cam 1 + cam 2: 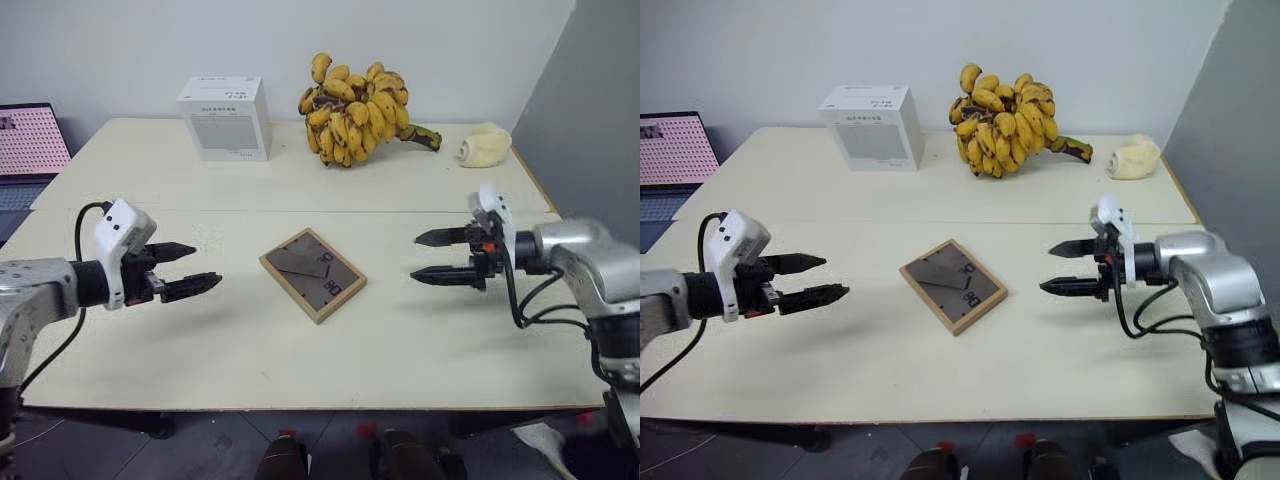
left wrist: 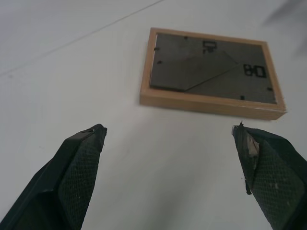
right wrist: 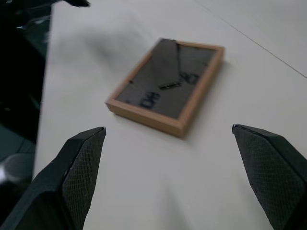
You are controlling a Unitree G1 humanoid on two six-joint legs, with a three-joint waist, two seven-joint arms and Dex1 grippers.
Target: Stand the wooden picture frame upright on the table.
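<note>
The wooden picture frame (image 1: pixel 313 274) lies flat on the table (image 1: pixel 250 350), its dark grey back with the folded stand facing up; it also shows as the frame (image 2: pixel 211 73) and the frame (image 3: pixel 168 86) in the wrist views. My left gripper (image 1: pixel 183 269) hovers to the frame's left, open, pointing toward it with nothing between its fingers (image 2: pixel 79 163). My right gripper (image 1: pixel 432 256) hovers to the frame's right, also open and empty, aimed at the frame. Both stand apart from the frame.
A white box (image 1: pixel 225 117) and a large bunch of bananas (image 1: pixel 355 110) stand at the table's back. A pale lumpy object (image 1: pixel 484 145) lies at the back right. A laptop (image 1: pixel 28 150) sits off the left edge. A seam (image 1: pixel 300 211) crosses the tabletop.
</note>
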